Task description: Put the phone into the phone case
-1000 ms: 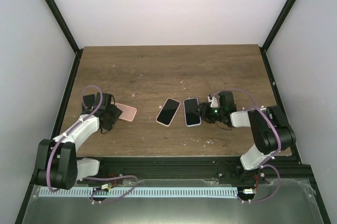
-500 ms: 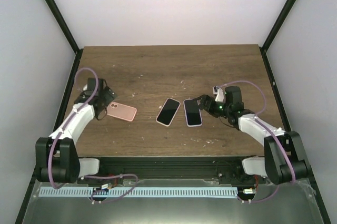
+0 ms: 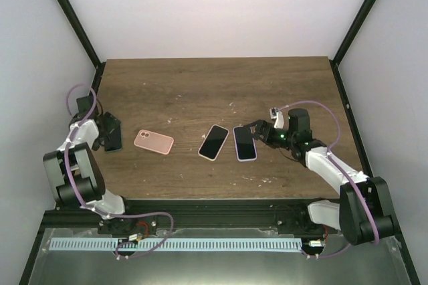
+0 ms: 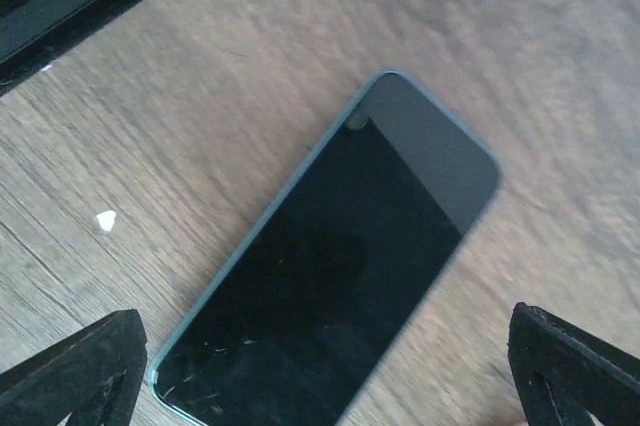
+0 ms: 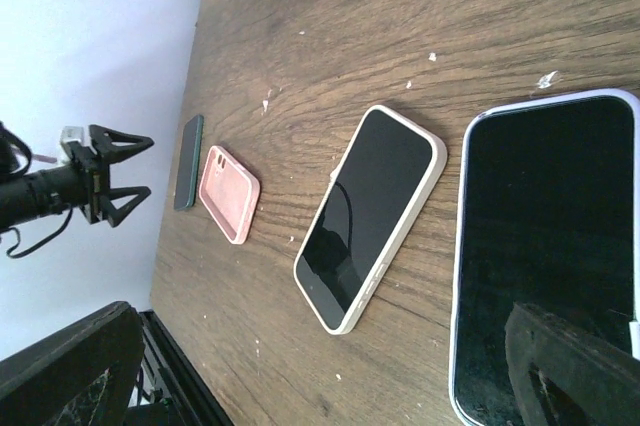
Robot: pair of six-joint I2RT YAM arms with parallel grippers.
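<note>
A dark, green-edged phone (image 4: 340, 246) is pictured screen-up near the left edge of the table (image 3: 200, 84), between the wide-spread fingers of the left gripper (image 4: 325, 346) and untouched by them (its scratched lower end is cut off). The pink case (image 3: 154, 142) lies nearby. The right gripper (image 3: 256, 131) is held agape, grasping nothing, by a lilac-cased phone (image 3: 244, 142). Lettering cannot be made out.

Dark brown table (image 3: 214, 84), streaked with wood grain and flecked with pale chips. Salmon pink on the case (image 3: 154, 142) left of centre. Black glass with a cream rim on the middle phone (image 3: 214, 142). Black glass with a lilac rim on the right-hand phone (image 3: 244, 142). Dark green edge and faintly scratched black screen on the far-left phone (image 4: 340, 276). White shells and black joints on both arms (image 3: 332, 166), with purple cables (image 3: 311, 103).
</note>
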